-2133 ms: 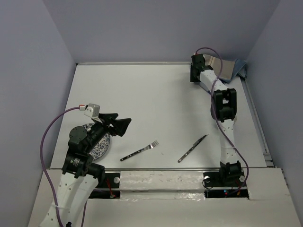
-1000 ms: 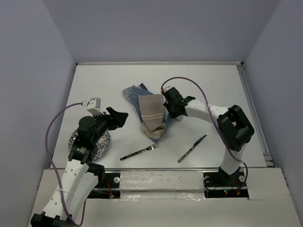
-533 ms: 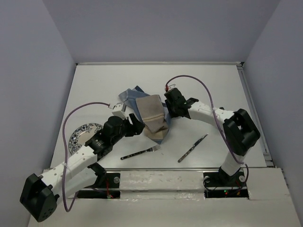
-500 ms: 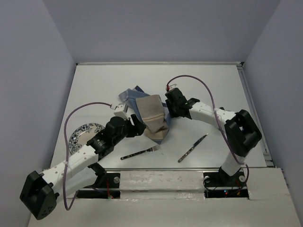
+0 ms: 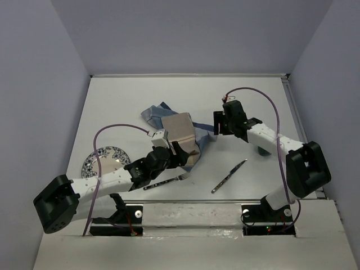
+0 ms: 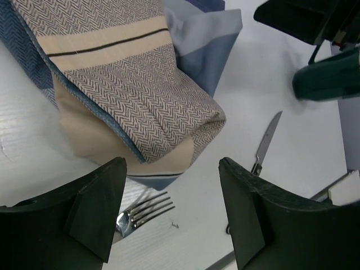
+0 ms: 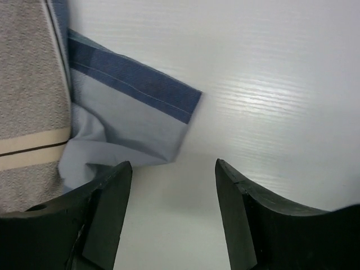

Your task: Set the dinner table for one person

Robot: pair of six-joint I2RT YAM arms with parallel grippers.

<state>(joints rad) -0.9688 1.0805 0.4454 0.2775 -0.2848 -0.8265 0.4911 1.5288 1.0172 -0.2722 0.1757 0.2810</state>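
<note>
Dinner table: we see the large flat matte white rectangular tabletop edged by lavender walls, carrying everything below.
Placemat: the blue-and-tan woven cloth placemat lies rumpled and folded over itself around the middle of the table, not spread flat; a pale blue corner sticks out on its right side.
Left gripper: the left gripper hangs over the near folded corner of the placemat. We see its fingers spread wide with nothing pinched; we cannot tell whether they touch the cloth.
Right gripper: the right gripper hovers at the pale blue corner, fingers spread apart and holding nothing, with bare table between them.
Fork: the slim silver metal fork lies just beside the placemat's near corner, tines toward the cloth.
Knife: the slim silver metal table knife lies slantwise to the right of the fork, apart from the cloth.
Plate: the round blue-patterned ceramic plate sits near the table's left edge, well apart from the placemat.
</note>
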